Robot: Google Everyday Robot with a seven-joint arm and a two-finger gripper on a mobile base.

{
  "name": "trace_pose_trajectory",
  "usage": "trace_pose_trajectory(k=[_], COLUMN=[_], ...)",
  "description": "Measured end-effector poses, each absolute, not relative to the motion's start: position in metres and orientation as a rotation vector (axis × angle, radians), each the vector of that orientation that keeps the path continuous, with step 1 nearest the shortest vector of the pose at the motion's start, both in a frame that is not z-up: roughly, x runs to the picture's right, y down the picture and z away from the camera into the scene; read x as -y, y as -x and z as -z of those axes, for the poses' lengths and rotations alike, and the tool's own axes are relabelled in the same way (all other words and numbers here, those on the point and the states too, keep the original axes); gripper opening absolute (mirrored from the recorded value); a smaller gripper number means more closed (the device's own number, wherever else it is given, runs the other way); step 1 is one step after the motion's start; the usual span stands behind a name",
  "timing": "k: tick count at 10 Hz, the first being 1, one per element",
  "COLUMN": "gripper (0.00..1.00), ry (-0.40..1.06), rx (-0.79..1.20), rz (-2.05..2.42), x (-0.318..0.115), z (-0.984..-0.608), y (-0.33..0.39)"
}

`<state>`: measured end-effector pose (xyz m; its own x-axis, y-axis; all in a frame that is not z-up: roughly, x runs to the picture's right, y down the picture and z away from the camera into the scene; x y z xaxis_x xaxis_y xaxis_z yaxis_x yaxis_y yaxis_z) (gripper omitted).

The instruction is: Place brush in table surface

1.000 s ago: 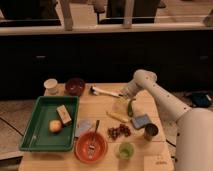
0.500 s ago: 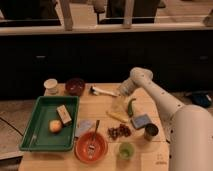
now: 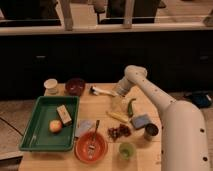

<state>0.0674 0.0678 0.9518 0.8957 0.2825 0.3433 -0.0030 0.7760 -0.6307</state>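
The brush (image 3: 103,91), with a white handle and a small dark head at its left end, lies flat on the light wooden table surface (image 3: 100,107) near the far edge, to the right of a dark red bowl. My gripper (image 3: 119,94) is at the end of the white arm, low over the table and right at the handle's right end. I cannot see whether it touches the brush.
A green tray (image 3: 34,130) at the left holds an orange fruit and a tan block. A white cup (image 3: 51,86) and a dark red bowl (image 3: 76,86) stand at the back. A green pepper (image 3: 131,107), blue sponge (image 3: 141,121), can (image 3: 151,131) and orange bowl with spoon (image 3: 91,146) lie nearer.
The arm has swung left and the gripper has moved from over the green pepper toward the brush's handle end. The brush has not visibly moved.
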Motion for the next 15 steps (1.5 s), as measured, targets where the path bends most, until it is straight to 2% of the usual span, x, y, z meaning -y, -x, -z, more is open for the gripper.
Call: trace_pose_trajectory(k=[6, 7, 8, 9, 11, 12, 13, 15], gripper=[0.8, 0.75, 0.68, 0.54, 0.39, 0.24, 0.14, 0.0], ry=[0.708, 0.714, 0.716, 0.721, 0.726, 0.73, 0.731, 0.732], rx=[0.435, 0.435, 0.435, 0.435, 0.437, 0.437, 0.438, 0.44], rz=[-0.121, -0.115, -0.113, -0.11, -0.109, -0.11, -0.113, -0.116], x=[-0.076, -0.077, -0.078, -0.08, -0.081, -0.082, -0.083, -0.083], z=[-0.959, -0.961, -0.961, -0.962, -0.963, -0.963, -0.964, -0.965], y=[-0.056, -0.053, -0.052, -0.051, -0.05, -0.051, -0.052, -0.052])
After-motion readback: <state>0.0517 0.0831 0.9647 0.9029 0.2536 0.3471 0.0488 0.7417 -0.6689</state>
